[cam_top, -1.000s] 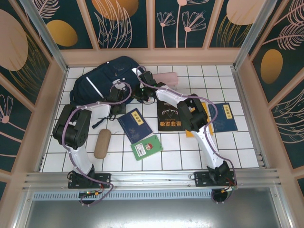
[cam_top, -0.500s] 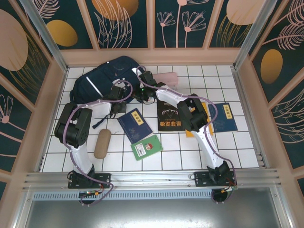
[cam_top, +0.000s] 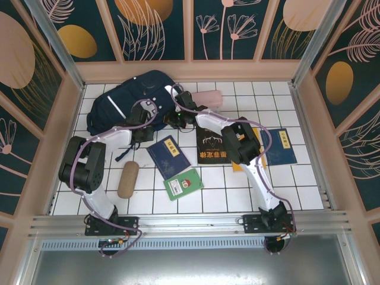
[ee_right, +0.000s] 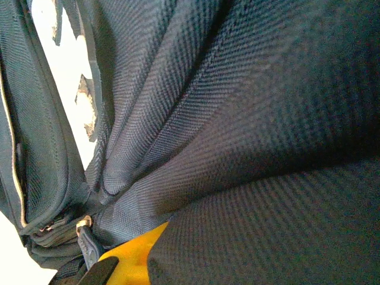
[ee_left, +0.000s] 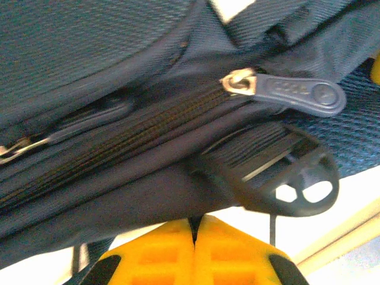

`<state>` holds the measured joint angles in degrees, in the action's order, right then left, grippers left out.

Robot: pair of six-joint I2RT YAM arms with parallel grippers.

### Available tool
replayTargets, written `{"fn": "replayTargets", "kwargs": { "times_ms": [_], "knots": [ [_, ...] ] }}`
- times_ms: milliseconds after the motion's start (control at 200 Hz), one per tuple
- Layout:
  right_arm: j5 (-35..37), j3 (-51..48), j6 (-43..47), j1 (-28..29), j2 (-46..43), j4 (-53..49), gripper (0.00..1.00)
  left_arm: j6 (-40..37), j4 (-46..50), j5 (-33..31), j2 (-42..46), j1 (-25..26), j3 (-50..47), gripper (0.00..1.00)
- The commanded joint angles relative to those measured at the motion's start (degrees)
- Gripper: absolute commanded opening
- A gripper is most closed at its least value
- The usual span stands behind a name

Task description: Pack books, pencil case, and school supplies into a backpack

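Observation:
The navy backpack (cam_top: 133, 95) lies at the back left of the tiled table. My left gripper (cam_top: 144, 129) is at its lower edge. In the left wrist view the yellow fingertips (ee_left: 178, 237) press together on a fold of its dark fabric, below a zipper pull (ee_left: 297, 94) and a black buckle (ee_left: 291, 178). My right gripper (cam_top: 172, 117) is shut on backpack cloth (ee_right: 249, 148), which drapes over its yellow finger (ee_right: 127, 261). Books lie in front: navy (cam_top: 168, 156), black (cam_top: 212, 144), green (cam_top: 183, 184), a second navy one (cam_top: 279, 146). A tan pencil case (cam_top: 127, 179) lies near left.
A pink pouch (cam_top: 208, 98) lies behind the right gripper, next to the backpack. A yellow-orange book (cam_top: 257, 155) is partly hidden under the right arm. Framed walls enclose the table on three sides; bare tiles (cam_top: 237, 196) lie along the front.
The left gripper has closed at the backpack's lower edge. The left arm's elbow has swung outward to the left. The right arm and the books have stayed put.

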<state>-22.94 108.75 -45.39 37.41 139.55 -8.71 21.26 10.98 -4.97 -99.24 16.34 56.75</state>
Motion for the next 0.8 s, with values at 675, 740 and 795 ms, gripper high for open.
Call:
{"fn": "replayTargets", "kwargs": {
  "times_ms": [675, 740, 795],
  "knots": [
    [2.8, 2.4, 3.2, -3.0, -6.5, -3.0, 0.0, 10.1, 14.7, -17.2, 16.0, -6.4, -7.2, 0.0],
    [3.4, 4.2, 4.2, -3.4, -7.0, -4.3, 0.0, 10.3, 15.7, -18.4, 17.4, -6.8, -7.1, 0.0],
    [3.8, 5.8, 5.1, -3.6, -7.3, -5.5, 0.0, 10.5, 16.5, -19.2, 18.4, -7.3, -7.3, 0.0]
  ]
}}
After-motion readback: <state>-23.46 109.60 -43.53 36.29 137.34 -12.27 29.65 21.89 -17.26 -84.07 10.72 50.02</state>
